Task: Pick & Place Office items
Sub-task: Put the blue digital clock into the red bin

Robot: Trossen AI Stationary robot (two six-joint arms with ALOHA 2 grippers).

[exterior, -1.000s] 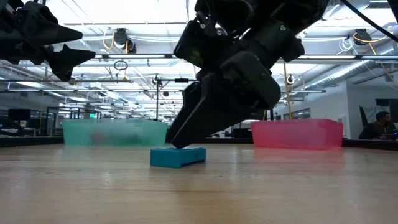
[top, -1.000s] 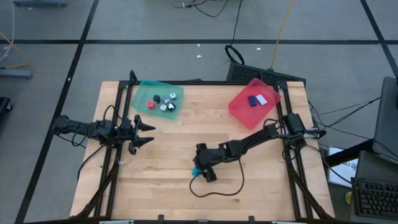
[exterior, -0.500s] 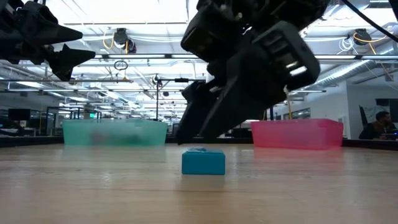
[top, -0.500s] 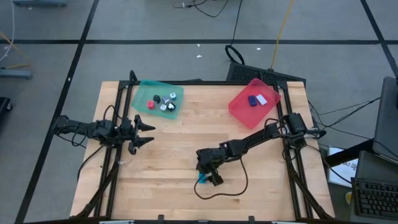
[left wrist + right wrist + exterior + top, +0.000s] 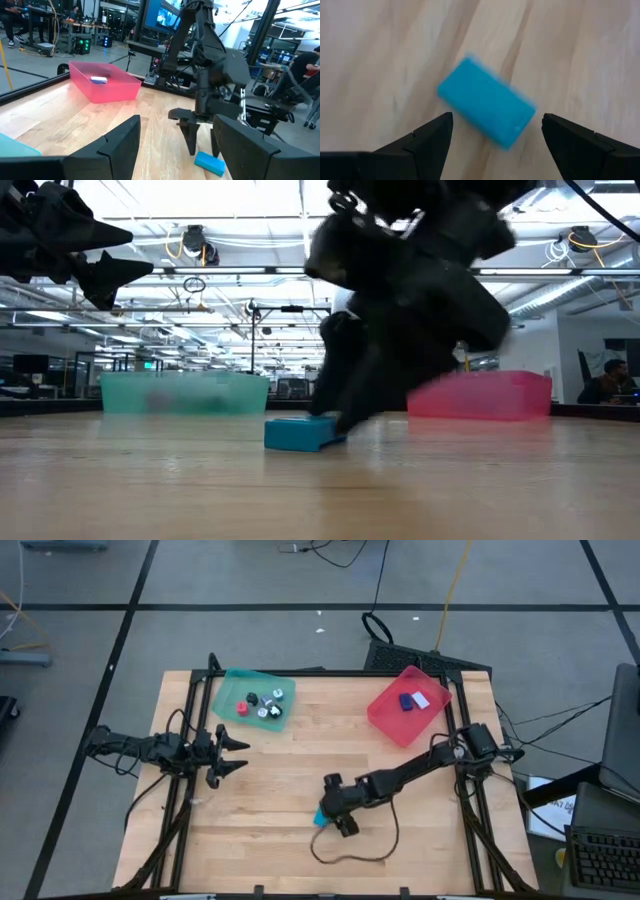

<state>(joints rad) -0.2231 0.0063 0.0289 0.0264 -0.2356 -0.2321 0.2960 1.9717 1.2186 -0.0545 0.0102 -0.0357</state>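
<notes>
Blue block (image 5: 486, 102) on table, between open right jaws, not gripped.

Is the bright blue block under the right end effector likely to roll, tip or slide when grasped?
The bright blue block lies flat with broad faces, so rolling or tipping seems unlikely. It looks rigid and probably light. On the smooth wooden table it may skid or turn if one finger of the open right end effector touches first.
</notes>
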